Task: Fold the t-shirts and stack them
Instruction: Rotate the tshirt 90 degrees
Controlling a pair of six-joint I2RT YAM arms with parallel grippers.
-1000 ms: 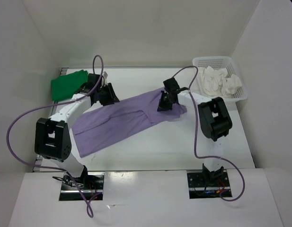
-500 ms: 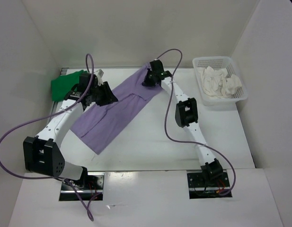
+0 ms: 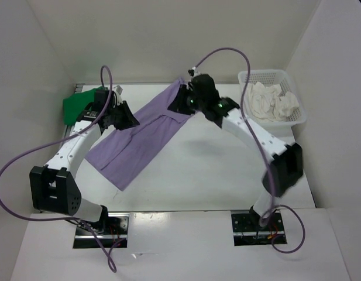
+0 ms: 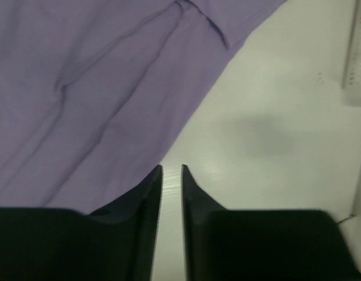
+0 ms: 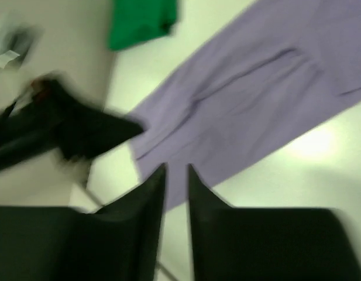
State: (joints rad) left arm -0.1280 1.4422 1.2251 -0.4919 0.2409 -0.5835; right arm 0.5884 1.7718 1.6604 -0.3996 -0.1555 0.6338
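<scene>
A purple t-shirt lies flat in a long diagonal strip from the back centre toward the front left. At its left edge my left gripper is well above the table. In the left wrist view the left gripper is shut, with only a slit of bare table between its fingers and the purple t-shirt just beside its left finger. My right gripper hovers above the shirt's far end. Seen blurred in its own view, the right gripper is shut and holds nothing, with the purple t-shirt below it.
A folded green t-shirt lies at the back left corner. A white basket holding crumpled white shirts stands at the back right. White walls enclose the table. The left arm shows dark and blurred in the right wrist view.
The right arm swung the purple shirt's far end from the centre right to the back centre, then let go and lifted. The shirt now lies as a steeper diagonal. The left gripper barely moved.
</scene>
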